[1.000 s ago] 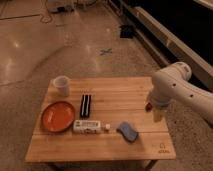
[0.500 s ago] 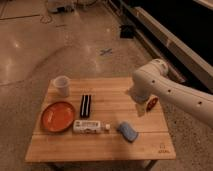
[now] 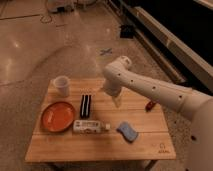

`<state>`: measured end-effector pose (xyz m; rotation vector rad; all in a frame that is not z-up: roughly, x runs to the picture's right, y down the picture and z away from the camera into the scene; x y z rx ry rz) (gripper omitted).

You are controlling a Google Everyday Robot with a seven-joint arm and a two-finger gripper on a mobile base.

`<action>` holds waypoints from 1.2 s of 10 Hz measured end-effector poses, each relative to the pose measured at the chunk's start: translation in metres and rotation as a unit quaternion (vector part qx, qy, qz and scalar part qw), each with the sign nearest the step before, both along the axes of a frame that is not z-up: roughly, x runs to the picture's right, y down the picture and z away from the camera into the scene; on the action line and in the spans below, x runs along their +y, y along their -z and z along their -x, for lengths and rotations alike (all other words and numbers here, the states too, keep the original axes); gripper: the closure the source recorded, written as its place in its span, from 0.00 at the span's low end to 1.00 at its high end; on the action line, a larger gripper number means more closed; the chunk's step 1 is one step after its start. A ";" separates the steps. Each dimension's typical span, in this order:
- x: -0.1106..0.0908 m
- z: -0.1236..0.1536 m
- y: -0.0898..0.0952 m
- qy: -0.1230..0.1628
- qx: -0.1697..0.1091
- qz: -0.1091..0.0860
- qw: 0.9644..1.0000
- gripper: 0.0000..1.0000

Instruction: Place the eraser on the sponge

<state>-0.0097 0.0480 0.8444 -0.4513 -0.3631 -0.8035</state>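
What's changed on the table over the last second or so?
The arm has swung across the table from the end by the red object toward the middle. The gripper now hangs over bare wood, close beside the eraser. Nothing was taken hold of or let go. The eraser, sponge, plate, cup and white bottle lie as before.

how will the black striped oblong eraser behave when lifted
The black oblong eraser looks stiff and blocky, so probably won't flop or roll. Lying flat, it likely won't tip. The gripper hangs over the wooden table beside it.
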 end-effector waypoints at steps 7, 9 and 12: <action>0.032 0.083 -0.057 0.097 -0.037 0.025 0.994 0.20; 0.036 0.095 -0.059 0.114 -0.044 0.025 0.992 0.20; 0.041 0.104 -0.066 0.126 -0.050 0.027 0.990 0.20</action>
